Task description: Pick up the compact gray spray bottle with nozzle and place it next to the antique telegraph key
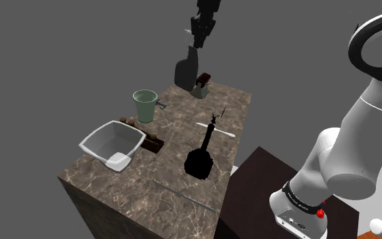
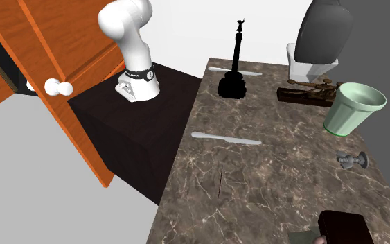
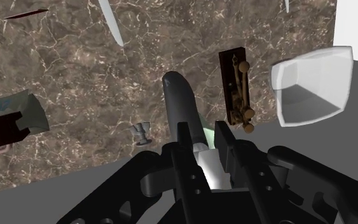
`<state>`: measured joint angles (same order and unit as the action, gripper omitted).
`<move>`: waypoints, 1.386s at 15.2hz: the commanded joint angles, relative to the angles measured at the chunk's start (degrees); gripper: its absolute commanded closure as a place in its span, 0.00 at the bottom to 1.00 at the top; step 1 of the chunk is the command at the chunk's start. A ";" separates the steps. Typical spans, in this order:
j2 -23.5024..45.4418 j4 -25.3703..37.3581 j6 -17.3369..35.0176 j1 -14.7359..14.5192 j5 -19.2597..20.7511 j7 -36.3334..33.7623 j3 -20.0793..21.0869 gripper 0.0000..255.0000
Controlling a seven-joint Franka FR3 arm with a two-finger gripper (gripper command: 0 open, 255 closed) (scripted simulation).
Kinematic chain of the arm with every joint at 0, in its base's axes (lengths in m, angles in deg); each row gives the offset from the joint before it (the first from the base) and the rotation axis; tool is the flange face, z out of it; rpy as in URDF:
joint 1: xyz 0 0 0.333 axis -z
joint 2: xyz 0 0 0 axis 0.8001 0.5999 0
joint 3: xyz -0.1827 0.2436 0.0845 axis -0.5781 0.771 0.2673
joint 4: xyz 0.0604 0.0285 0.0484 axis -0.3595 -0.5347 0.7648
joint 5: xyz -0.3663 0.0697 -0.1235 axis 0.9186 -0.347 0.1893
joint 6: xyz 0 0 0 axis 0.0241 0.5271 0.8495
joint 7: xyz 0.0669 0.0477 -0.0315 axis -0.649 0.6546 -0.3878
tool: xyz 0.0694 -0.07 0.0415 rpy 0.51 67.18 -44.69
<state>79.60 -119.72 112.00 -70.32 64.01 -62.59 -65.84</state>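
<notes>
I have the dark gray spray bottle (image 1: 188, 73) in the air over the far edge of the desk (image 1: 135, 180), with my end effector (image 1: 197, 42) grasping its upper end between both fingers (image 3: 184, 145). Below it on the marble stands a pale green cup (image 1: 145, 105), and just nearer than the cup the brown telegraph key (image 1: 145, 134) lies against the side of a white bin (image 1: 93, 141). A black statuette (image 1: 201, 157) stands toward the shoulder view's right, well apart from the key.
</notes>
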 commanded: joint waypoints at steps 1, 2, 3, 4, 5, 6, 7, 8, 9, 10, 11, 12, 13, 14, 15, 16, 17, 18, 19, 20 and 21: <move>-0.89 -2.76 1.96 -0.23 0.25 -0.15 0.14 1.00; -1.22 -3.98 2.86 -0.28 0.33 -0.15 0.17 1.00; -1.53 -5.17 3.74 -0.33 0.41 -0.15 0.20 1.00; -1.83 -6.33 4.62 -0.37 0.48 -0.15 0.23 1.00; -2.10 -7.45 5.48 -0.41 0.54 -0.14 0.25 1.00; -2.35 -8.55 6.34 -0.44 0.60 -0.13 0.28 1.00; -2.58 -9.63 7.18 -0.48 0.65 -0.12 0.30 1.00; -2.80 -10.67 8.02 -0.51 0.70 -0.11 0.32 1.00; -2.99 -11.70 8.86 -0.53 0.75 -0.09 0.34 1.00; -3.17 -12.70 9.68 -0.56 0.78 -0.07 0.36 1.00; -3.34 -13.68 10.50 -0.58 0.82 -0.05 0.38 1.00; -3.49 -14.63 11.31 -0.60 0.85 -0.03 0.39 1.00; -3.62 -15.57 12.12 -0.62 0.87 -0.01 0.41 1.00; -3.74 -16.49 12.92 -0.63 0.89 0.02 0.42 1.00; -3.84 -17.38 13.72 -0.65 0.91 0.05 0.43 1.00; -3.93 -18.26 14.51 -0.66 0.92 0.08 0.44 1.00; -4.00 -19.12 15.30 -0.67 0.92 0.11 0.45 1.00; -4.06 -19.96 16.08 -0.68 0.93 0.15 0.46 1.00; -4.11 -20.79 16.86 -0.69 0.93 0.19 0.47 1.00; -4.14 -21.60 17.64 -0.70 0.92 0.23 0.47 1.00; -4.16 -22.39 18.41 -0.70 0.91 0.27 0.48 1.00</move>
<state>75.52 -141.33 129.67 -71.04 64.92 -62.39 -65.34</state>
